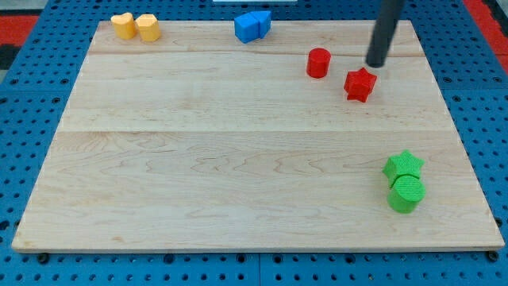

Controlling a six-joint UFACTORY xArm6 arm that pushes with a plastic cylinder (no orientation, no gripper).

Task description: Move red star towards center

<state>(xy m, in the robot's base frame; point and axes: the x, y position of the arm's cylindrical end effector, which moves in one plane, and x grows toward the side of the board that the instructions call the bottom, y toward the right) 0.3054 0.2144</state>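
Tip point(375, 65) of mine sits just up-right of the red star point(359, 84), poised to shove it down-left toward centre; no claw fitted, nothing grasped.

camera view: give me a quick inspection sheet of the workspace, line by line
surface: light wooden board, flat, lying on a blue perforated base.
job's things: red star in the view's upper right, well off centre; my tip sits just above and right of it, very close; contact cannot be told.
clutter: red cylinder left of the star; two yellow blocks touching at the top left; two blue blocks together at the top edge; green star touching green cylinder at the lower right.
grippers: none; a rod only.
cables: nothing seen.
surroundings: red patches at the view's top corners.
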